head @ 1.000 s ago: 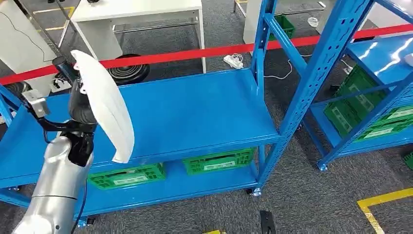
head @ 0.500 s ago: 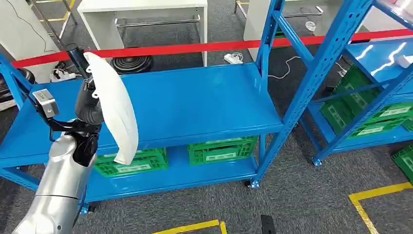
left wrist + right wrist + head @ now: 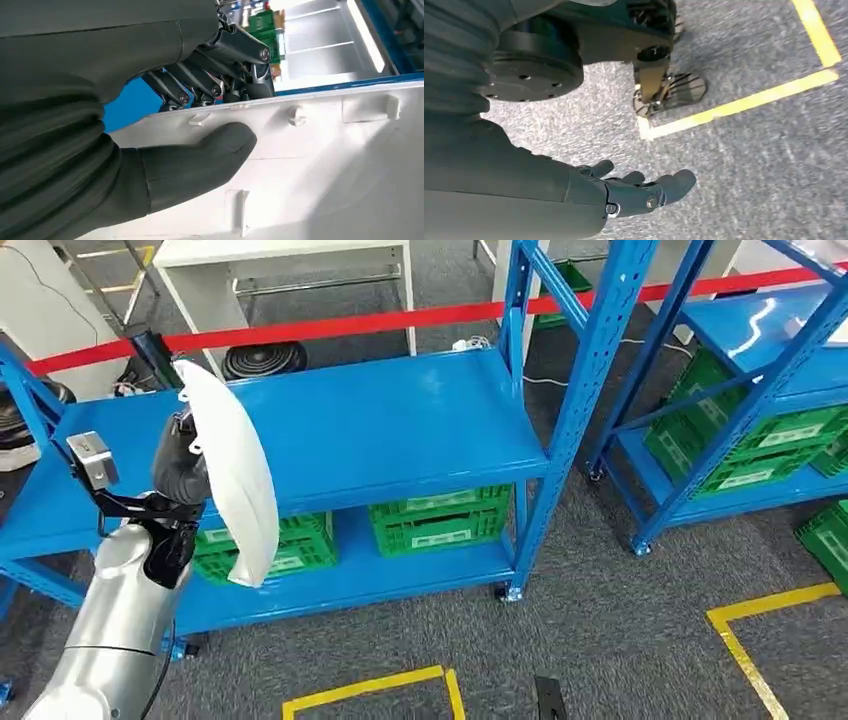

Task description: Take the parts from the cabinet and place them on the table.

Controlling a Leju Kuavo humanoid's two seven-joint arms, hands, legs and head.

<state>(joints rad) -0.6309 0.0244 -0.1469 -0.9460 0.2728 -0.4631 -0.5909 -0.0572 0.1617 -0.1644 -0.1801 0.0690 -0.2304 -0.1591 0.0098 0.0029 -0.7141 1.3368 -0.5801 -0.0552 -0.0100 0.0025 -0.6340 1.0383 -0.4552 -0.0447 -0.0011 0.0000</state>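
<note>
Carrying: white part is clamped upright by left hand fingers, kept off the shelf; right hand is hung empty, fingers apart.

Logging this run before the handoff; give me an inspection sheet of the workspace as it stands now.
Surface: blue rack, upper shelf bare; white table behind the red barrier tape.
Job's things: white part, long and curved, held upright in front of the rack.
Clutter: green crates on the lower shelf.
Hands: left hand grips the white part, thumb on its face; right hand hangs over the floor, holding nothing, fingers apart.
Cables: white cord on the carpet behind the rack.
Surroundings: grey carpet, yellow floor markings, second blue rack.
</note>
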